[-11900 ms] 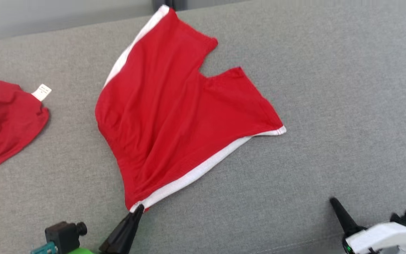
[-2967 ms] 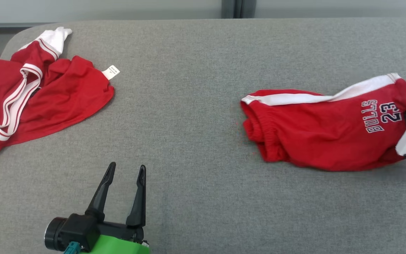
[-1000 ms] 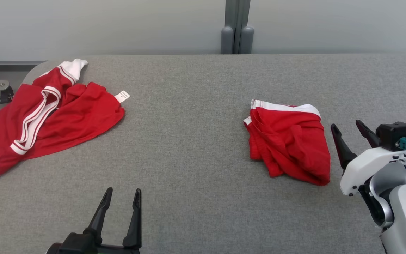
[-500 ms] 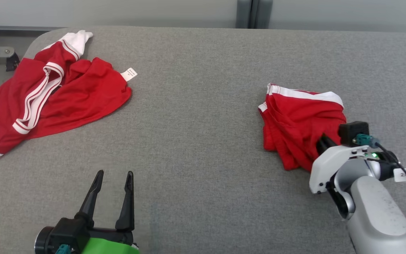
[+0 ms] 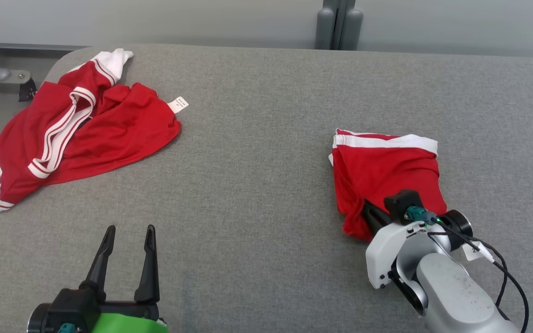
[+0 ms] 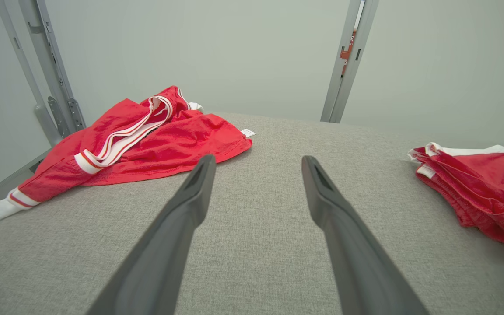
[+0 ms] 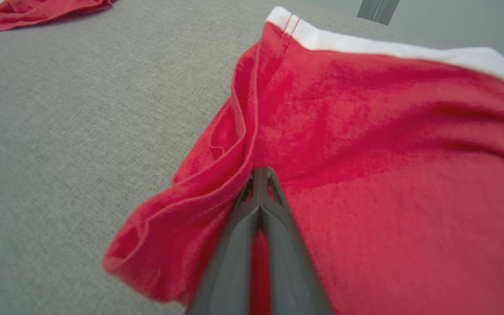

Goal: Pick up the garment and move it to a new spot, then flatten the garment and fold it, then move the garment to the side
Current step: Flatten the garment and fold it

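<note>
Left end effector [image 5: 129, 229] [image 6: 258, 158] hovers low over the grey bench [image 5: 257, 194]. Its fingers are spread wide w/ nothing btwn them, and bare bench fabric shows through the gap in the wrist view.

Right end effector [image 5: 366, 206] [image 7: 260, 170] is clamped fully shut, tips pressed together on a raised fold of the garment [image 5: 387, 171] [image 7: 387, 175], which is red shorts w/ a white band. The fingers go in at the garment's near edge, by its left corner, & the cloth bunches into a ridge right at the tips. The rest of the garment spreads fwd & to the right of those tips, lying folded on the bench. The white band [image 5: 387, 141] runs along its far edge, well ahead of the tips. Seen from the left end effector, the garment [image 6: 475, 188] sits well off to its right, a bit ahead.

Ahead & to the left of the left end effector lies a 2nd red top [image 5: 86, 129] [image 6: 147, 140] w/ white-and-red stripes. It is crumpled at the bench's far-left corner, w/ one white end hanging over the edge. A small white tag [image 5: 178, 104] sticks out on its right side. It lies well apart from the garment.

Beyond the bench's far edge, ahead of both end effectors, a grey upright post [image 5: 338, 25] [image 6: 348, 61] stands against a pale wall [image 5: 178, 21].
</note>
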